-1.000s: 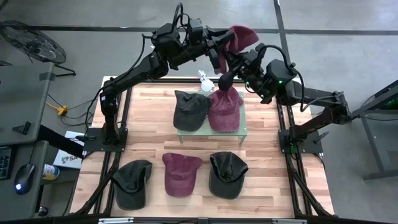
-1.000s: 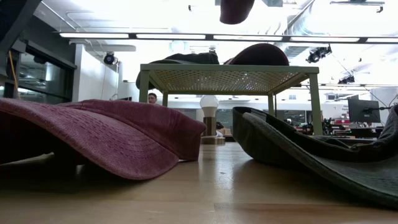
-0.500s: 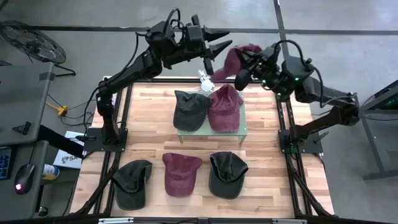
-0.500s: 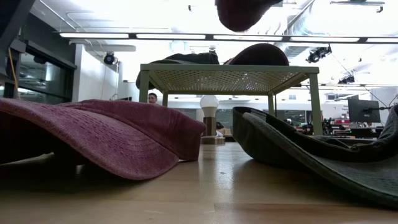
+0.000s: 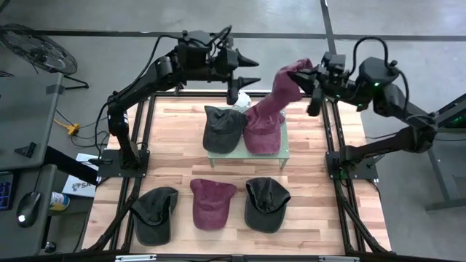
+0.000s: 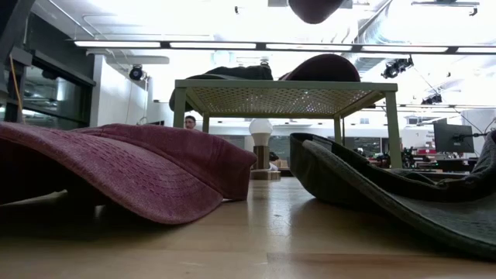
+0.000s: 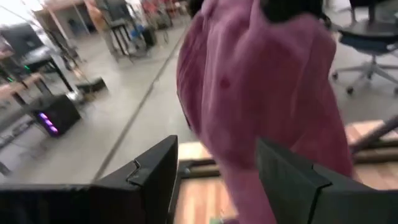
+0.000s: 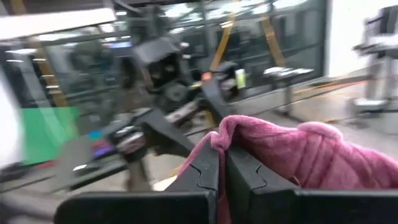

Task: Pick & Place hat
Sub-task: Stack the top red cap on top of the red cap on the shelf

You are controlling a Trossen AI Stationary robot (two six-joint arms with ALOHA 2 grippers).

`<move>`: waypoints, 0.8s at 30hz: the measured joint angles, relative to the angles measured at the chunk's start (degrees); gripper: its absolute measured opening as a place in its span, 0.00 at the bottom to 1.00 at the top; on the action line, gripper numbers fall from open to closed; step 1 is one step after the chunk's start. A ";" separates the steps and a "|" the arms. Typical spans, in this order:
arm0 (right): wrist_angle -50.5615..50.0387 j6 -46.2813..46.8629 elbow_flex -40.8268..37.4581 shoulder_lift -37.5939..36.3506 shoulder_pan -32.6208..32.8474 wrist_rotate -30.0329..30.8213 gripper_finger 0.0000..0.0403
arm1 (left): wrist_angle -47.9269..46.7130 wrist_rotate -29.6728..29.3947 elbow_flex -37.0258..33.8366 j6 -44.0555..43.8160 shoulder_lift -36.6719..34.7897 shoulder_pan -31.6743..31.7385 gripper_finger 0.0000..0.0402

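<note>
Right tool (image 5: 306, 70) clamped on dangling maroon hat (image 5: 280, 91), left tool (image 5: 251, 70) apart.

The high camera looked straight down on the whole table (image 5: 306, 182) and both arms. The low camera sat at tabletop height, looking level across the boards, very near the front caps. Each wrist camera looked forward past its own fingers, close on the lifted maroon hat (image 7: 267, 93), which all four views shared.
</note>
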 joint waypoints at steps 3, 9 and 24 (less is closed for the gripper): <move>-2.76 2.30 0.00 -1.11 -3.12 -7.97 0.00 | -1.94 1.68 0.00 0.00 0.33 0.00 0.52; -7.80 4.80 -0.01 -1.73 -9.22 -21.54 0.00 | -2.03 6.88 -0.01 -2.86 0.76 0.00 0.52; -11.28 1.78 -0.01 1.26 -18.32 -59.02 0.00 | -2.18 18.35 -0.82 -6.93 2.75 0.02 0.52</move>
